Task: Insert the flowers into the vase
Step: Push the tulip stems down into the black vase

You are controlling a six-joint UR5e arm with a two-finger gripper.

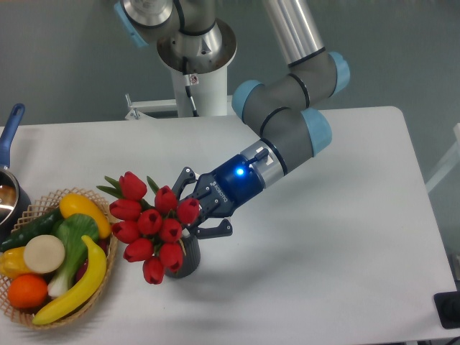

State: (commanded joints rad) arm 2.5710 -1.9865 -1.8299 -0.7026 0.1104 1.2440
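— Tool (195, 213), the dark two-finger one with a blue light on its wrist: what is it doing?
— Its fingers are clamped on the stems of the bunch of red closed tulip heads with green leaves (152, 224). It reaches in from the right, tilted down towards the left.
— And where do the flowers sit against it?
— The heads fan out just left of the fingertips, leaning left and down, over the small dark grey ribbed cylindrical vase (185, 259).
— The vase itself?
— It stands on the white counter (323, 259), directly under the tool and the bunch. The lowest tulips hide much of its mouth, so I cannot tell how deep the stems go.
— Anything beside it?
— A woven wicker basket (108, 277) of colourful toy fruit and vegetables (61, 259), just left of the flowers.
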